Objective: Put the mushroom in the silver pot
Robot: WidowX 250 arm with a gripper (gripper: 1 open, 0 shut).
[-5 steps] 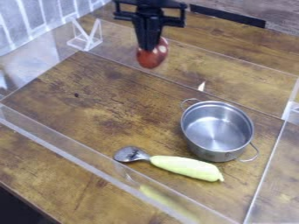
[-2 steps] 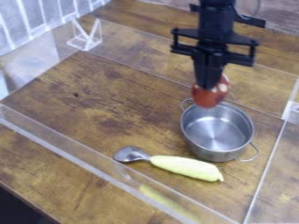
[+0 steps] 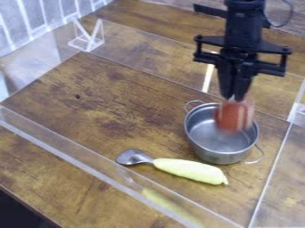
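The jaws point straight down over the silver pot (image 3: 222, 134), and honestly the frame is too motion-blurred at the tips to tell how far apart they stand or whether they have a grip on anything. The gripper (image 3: 234, 92) is a dark vertical unit with a crossbar sticking out to either side higher up. Right below its fingertips is the mushroom (image 3: 233, 116), showing as a smeared reddish-orange streak that reaches down inside the pot's rim, toward the pot's right side. Can't say if it's touching the pot floor or hanging in the air.

The pot sits near the right edge of the wooden table (image 3: 95, 98), inside the clear acrylic wall (image 3: 71, 142) that fences the work area. Just in front of the pot, near the front wall, lies a yellow-handled utensil (image 3: 174, 166), metal tip pointing left, apart from the pot. A small clear stand (image 3: 86, 36) sits toward the back-left corner.
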